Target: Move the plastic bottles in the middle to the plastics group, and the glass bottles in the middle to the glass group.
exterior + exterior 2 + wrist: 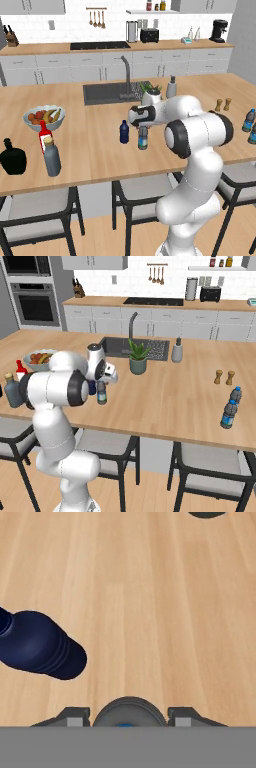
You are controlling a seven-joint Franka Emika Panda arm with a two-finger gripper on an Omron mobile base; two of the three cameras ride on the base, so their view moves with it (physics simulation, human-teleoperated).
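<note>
My gripper (pixel 143 128) reaches down over the clear pale-blue water bottle (pixel 143 140) that stands mid-counter. In the hand view its fingers (pixel 79 717) press against both sides of the bottle top (pixel 129 711). The dark navy bottle (pixel 124 132) stands just left of it, free (pixel 40 644). At the left end the dark grey glass bottle (pixel 51 158) stands with the red bottle (pixel 45 134) and the squat black bottle (pixel 12 158). The plastics group (pixel 231 408) of blue water bottles stands at the right end (pixel 248 120).
A fruit bowl (pixel 44 117) sits at the back left, a sink (pixel 107 92) with a tap behind the middle. Nearby are a potted plant (pixel 137 358), a pale pump dispenser (pixel 177 351) and two small shakers (pixel 224 377). Stools line the front edge.
</note>
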